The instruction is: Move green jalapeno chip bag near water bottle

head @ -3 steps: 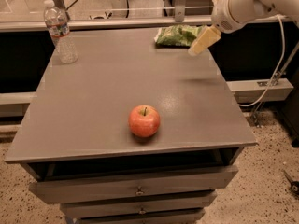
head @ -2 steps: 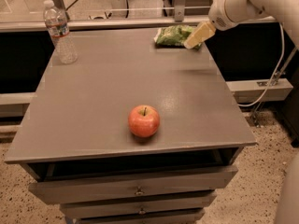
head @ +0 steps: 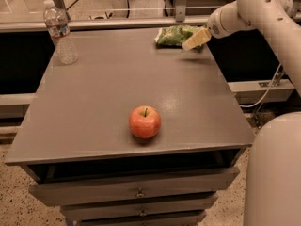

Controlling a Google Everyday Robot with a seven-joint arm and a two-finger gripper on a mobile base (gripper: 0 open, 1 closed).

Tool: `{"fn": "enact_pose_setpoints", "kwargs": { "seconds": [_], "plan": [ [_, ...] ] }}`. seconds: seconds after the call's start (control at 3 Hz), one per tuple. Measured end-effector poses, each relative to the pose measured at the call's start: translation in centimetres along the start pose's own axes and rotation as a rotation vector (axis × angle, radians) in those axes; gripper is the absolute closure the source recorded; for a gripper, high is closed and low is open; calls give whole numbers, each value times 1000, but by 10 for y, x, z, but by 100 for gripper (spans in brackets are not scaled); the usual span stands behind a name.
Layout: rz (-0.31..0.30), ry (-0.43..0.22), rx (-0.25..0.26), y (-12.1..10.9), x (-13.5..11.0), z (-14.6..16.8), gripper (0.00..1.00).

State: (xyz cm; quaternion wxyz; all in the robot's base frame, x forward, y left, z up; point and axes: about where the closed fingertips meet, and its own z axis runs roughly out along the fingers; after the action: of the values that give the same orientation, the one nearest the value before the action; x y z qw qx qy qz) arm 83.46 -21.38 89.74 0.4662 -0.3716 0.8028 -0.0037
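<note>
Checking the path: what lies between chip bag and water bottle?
Camera view: bare tabletop between green jalapeno chip bag and water bottle; gripper at bag's right edge.

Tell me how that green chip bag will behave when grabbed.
The green jalapeno chip bag looks crinkled, so it is probably light, floppy and crushable. Its shiny film may slip. The gripper is at the bag's end nearest the arm.

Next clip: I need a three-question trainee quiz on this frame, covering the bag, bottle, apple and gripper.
1. True or false: the bottle stands at the table's back left, and the bag lies at its back right.
2. Which is nearest the table's front edge? A) bottle B) apple C) bag
3. Fill in: the gripper is at the table's back right, right by the ____.
Key: 1 true; 2 B; 3 bag.
</note>
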Motion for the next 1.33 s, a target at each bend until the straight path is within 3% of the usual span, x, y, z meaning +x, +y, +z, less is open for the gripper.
{"fn": "enact_pose_setpoints", "kwargs": {
  "seconds": [0.33,0.67,1.33],
  "plan": [
    [83,14,-44,6,18,27,16],
    [124,7,-103,17,24,44,41],
    [133,-4,-131,22,24,46,85]
  ]
}}
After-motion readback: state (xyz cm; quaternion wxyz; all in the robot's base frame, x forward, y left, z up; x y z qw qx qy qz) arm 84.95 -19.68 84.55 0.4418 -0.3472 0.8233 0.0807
